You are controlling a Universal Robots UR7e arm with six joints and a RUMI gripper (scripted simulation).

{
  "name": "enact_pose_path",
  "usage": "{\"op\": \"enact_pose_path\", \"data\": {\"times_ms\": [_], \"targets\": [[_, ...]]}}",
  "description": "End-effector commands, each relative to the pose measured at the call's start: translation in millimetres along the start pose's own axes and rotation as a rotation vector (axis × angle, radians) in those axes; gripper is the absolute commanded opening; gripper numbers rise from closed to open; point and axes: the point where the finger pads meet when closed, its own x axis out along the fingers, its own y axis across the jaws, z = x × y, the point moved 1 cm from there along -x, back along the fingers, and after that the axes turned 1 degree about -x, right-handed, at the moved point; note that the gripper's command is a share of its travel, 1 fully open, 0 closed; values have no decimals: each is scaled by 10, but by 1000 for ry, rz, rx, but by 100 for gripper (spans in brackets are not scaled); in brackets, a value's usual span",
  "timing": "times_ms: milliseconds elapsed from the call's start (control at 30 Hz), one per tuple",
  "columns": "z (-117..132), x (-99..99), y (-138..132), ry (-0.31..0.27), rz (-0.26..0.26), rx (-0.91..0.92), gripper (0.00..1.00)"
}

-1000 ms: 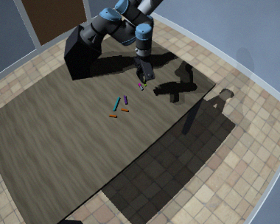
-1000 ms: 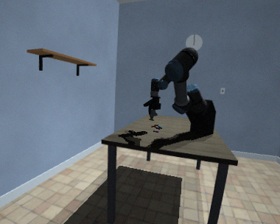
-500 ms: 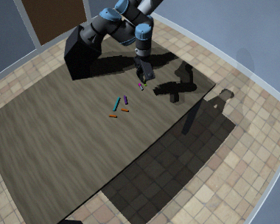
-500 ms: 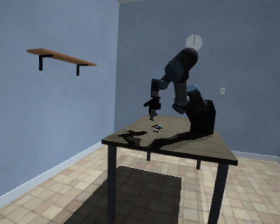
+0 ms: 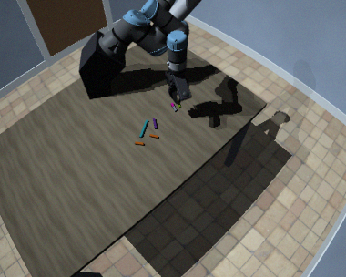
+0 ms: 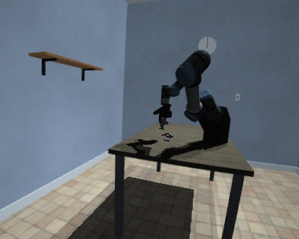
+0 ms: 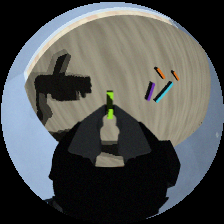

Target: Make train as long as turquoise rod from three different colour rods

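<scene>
My gripper (image 5: 177,102) (image 6: 162,126) (image 7: 109,105) is shut on a lime rod (image 7: 109,101) (image 5: 179,106) and holds it a little above the table, right of the other rods. A short magenta rod (image 5: 173,107) lies on the table just below the fingers; the wrist view does not show it. The turquoise rod (image 5: 144,128) (image 7: 163,91) lies flat near the table's middle, with a purple rod (image 5: 155,123) (image 7: 149,91) close beside it. Two orange rods (image 5: 154,136) (image 5: 139,143) (image 7: 159,72) (image 7: 175,75) lie apart just past the turquoise rod.
The dark wooden table (image 5: 80,182) (image 6: 211,157) carries the arm's black base block (image 5: 100,64) at the back. The arm's shadow (image 5: 217,109) falls right of the gripper. The table's right edge (image 5: 244,128) is near.
</scene>
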Motion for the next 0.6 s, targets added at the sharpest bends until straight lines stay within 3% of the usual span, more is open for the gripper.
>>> {"op": "enact_pose_path", "data": {"times_ms": [0,567], "targets": [[-5,103,1,1,1,0,0],[-2,509,5,1,1,0,0]]}}
